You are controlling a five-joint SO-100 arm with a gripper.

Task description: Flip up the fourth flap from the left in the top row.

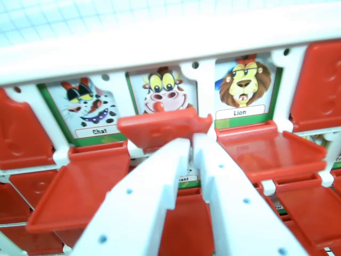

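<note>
The gripper (191, 140) comes in from the bottom of the wrist view, its two white fingers (152, 192) nearly together with only a slim gap between the tips, and nothing clamped in that gap. Those tips sit right under the edge of a red flap (162, 128), which hangs half raised, tilted between flat and upright, in front of the cow card (164, 90). That reads as the flip under way: the flap is lifting but not yet standing. Whether it is truly the fourth from the left can't be told, since the row runs out of view. On the wrist view's left the Chat card (85, 106) shows, on the right the Lion card (244, 85), their flaps lying flat below. Next call: keep pushing up and back under that edge until it stands against the white frame (160, 45), without slipping off.
</note>
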